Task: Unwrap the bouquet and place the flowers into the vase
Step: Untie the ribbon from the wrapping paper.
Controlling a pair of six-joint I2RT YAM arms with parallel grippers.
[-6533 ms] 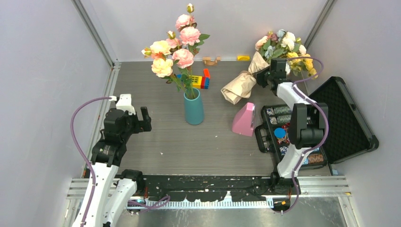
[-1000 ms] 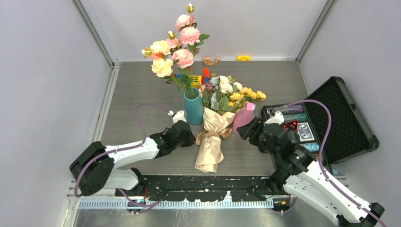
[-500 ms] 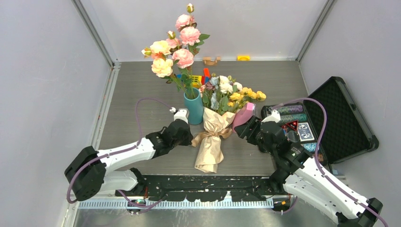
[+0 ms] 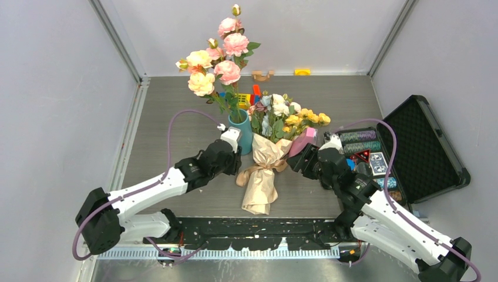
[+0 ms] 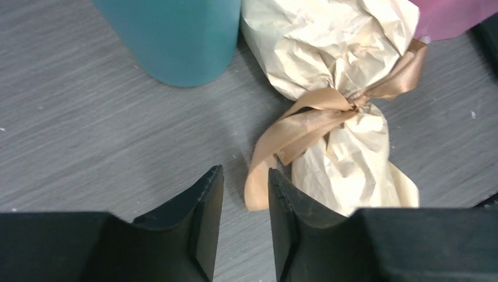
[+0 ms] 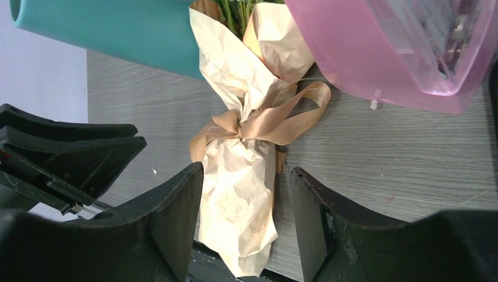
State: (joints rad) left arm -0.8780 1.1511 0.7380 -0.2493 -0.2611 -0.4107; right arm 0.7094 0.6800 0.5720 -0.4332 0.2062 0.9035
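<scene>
Wrapped bouquet (image 4: pixel 261 176) lies on table (image 4: pixel 176 111), ribbon (image 5: pixel 305 117) tied, blooms just beside teal vase (image 4: pixel 242 140); left gripper (image 5: pixel 245 173) narrowly parted, empty, ribbon tail just past its tips; right gripper (image 6: pixel 246 170) spread wide above the paper, pinching nothing; 2 arms flank the bouquet.

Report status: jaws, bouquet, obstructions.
Left gripper jaws barely open at ribbon tail; right gripper open above bouquet. Bouquet wrapped, bow tied. Vase and pink box flank it closely.

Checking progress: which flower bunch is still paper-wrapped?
The small mixed bouquet beside the vase, ribbon tied; the tall roses stand unwrapped in the vase.
</scene>
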